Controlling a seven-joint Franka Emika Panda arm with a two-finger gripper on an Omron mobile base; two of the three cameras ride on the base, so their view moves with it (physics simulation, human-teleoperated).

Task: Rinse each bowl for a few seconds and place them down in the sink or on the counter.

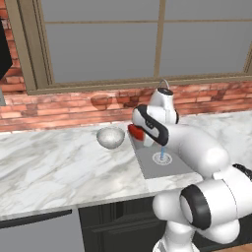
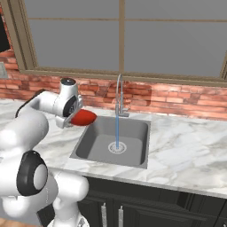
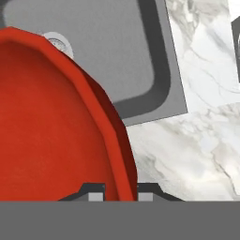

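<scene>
My claw [image 3: 117,190] is clamped on the rim of the glossy red bowl [image 2: 83,118], held tilted over the sink's [image 2: 95,142] far-left corner. Beyond the claw a thin water stream [image 2: 117,128] hits the round drain. The speckled white bowl [image 1: 110,137] sits on the veined marble table [image 1: 54,167] beside it.

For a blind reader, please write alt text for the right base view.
The end effector holds the red bowl above the sink's left edge. Water runs from the faucet to the drain, beside the marble counter.
</scene>
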